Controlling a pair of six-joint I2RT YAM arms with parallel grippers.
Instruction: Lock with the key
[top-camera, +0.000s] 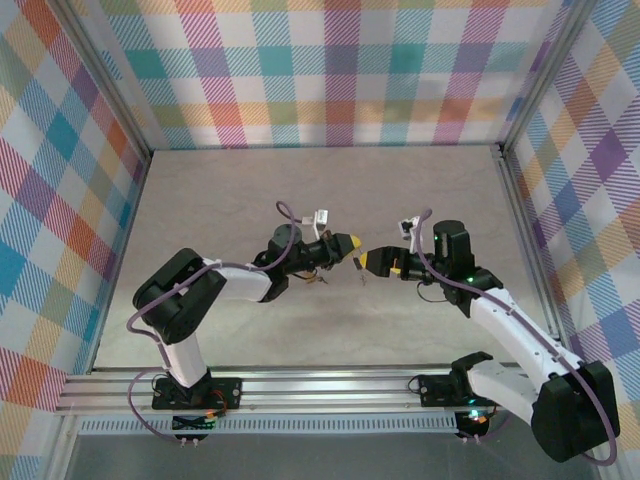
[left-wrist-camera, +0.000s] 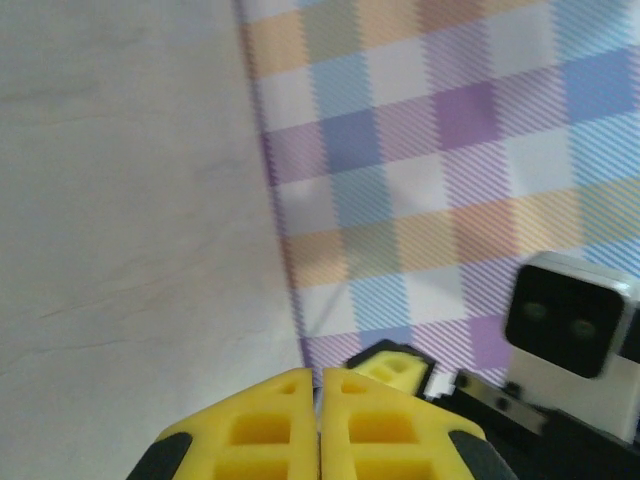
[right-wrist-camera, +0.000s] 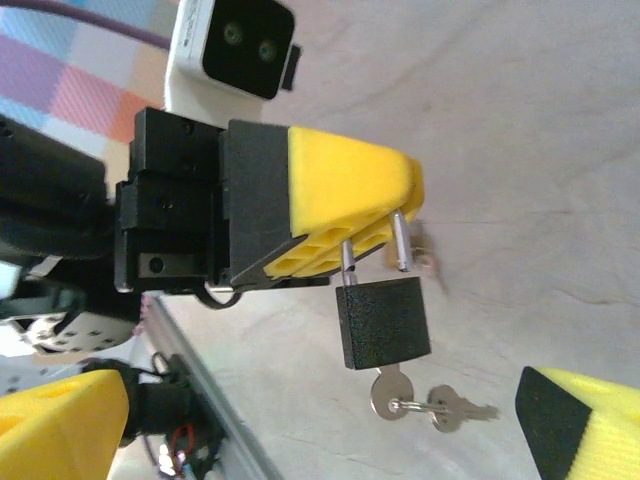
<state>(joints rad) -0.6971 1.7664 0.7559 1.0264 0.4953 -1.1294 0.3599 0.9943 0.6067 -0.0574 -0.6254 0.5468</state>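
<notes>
The left tool (right-wrist-camera: 385, 225) is clenched on the shackle (right-wrist-camera: 400, 240) of a black padlock (right-wrist-camera: 383, 322). The lock body hangs free below the yellow fingers, above the worktop (right-wrist-camera: 520, 120). Gripping by the shackle seems chosen to leave the lock's underside bare, and there a key (right-wrist-camera: 390, 392) sits in the keyhole, with a spare key (right-wrist-camera: 462, 410) dangling beside it on a small ring. The shackle leg on the far side of the padlock from the left arm looks to stop short of the body, though I cannot tell for sure whether the lock is open. The right tool (top-camera: 368, 263) is released. One of its fingers (right-wrist-camera: 585, 420) stands off to one side below the padlock and its partner is well off to the other, so the key lies between them with nothing touching it. In my judgement this is the line-up for pinching the key head and turning it. Around the padlock the worktop is bare but for a second, brass-coloured padlock lying near the left tool, the plaid walls (top-camera: 330, 80) are well away, and the nearest obstruction is the left tool's own black mount, just behind the lock. The loose spare key could snag a closing finger.
</notes>
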